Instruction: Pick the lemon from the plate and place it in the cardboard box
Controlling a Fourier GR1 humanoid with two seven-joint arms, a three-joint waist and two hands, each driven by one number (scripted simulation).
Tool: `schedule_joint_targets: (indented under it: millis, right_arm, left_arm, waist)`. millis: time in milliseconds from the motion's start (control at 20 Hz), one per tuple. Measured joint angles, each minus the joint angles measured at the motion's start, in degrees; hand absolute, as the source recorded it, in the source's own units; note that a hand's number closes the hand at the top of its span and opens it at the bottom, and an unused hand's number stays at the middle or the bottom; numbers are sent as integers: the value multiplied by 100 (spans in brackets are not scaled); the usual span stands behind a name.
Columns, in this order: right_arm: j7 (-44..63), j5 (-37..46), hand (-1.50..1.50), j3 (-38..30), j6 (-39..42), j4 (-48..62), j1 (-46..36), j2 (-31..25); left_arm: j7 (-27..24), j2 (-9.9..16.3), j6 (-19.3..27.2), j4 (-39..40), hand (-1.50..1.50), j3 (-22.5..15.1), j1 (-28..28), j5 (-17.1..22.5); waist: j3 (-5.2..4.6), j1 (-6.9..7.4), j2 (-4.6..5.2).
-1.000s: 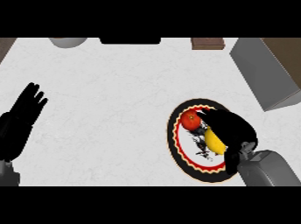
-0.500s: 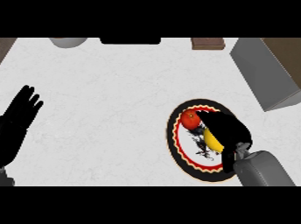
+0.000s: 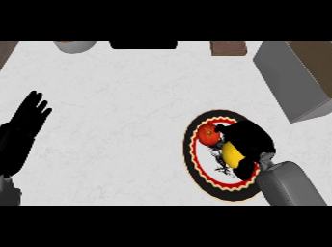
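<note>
- Since a second ago the right hand (image 3: pixel 249 144) has slid further over the plate (image 3: pixel 197 170) and settled around the lemon (image 3: pixel 231 152), and the left hand has stayed about where it was on its side of the counter.
- Right hand now: fingers curled over and around the lemon, so I'd call that a grip, or very close to one. Only a yellow strip of the fruit shows past the black fingers.
- Lemon's location: on the plate, near the middle, just beside a red tomato-looking thing (image 3: pixel 210 135) that sits toward the plate's upper-left edge. Can't tell if the two are touching.
- Left hand (image 3: pixel 25 120): open, fingers straight and pointing up, parked near the left edge. Just resting, holding nothing.
- Cardboard box (image 3: pixel 304 77): up at the right side of the counter, well apart from the plate. From this angle I mostly see its grey side and brown upper part; can't see inside it.
- Progress, my read: the reach is done and the grab looks basically done. The lemon doesn't look lifted yet, though that's hard to judge from straight above.
- What's left: lift it off the plate, carry it up and right to the box, let go inside. So early days, with most of the job ahead.
- One thing to watch: that red fruit is close enough to get nudged on the lift.
</note>
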Motion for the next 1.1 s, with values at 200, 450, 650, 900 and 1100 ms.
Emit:
schedule_joint_targets:
  millis: [200,450,650,900,1100]
  right_arm:
    - [-35,70,150,-122,-15,182,-192,131]
    - [1258,-8,150,-1223,-309,1156,-1079,802]
    - [2284,25,150,-2024,-789,1989,-1978,1089]
    - [2820,284,150,-2468,-1666,3204,-3108,1070]
    - [2915,435,150,-2586,-2252,3813,-3884,1020]
  left_arm:
    - [56,-21,-42,-211,0,28,177,11]
    - [70,-37,-108,-216,0,-55,67,31]
    - [19,-126,-94,-239,0,-204,43,-72]
    - [122,-129,-56,-214,0,-221,-136,-68]
    - [128,-91,-58,-134,0,-181,-159,-84]
  waist:
    - [0,11,-3]
    - [12,167,86]
    - [18,295,134]
    - [23,344,153]
    - [22,294,129]
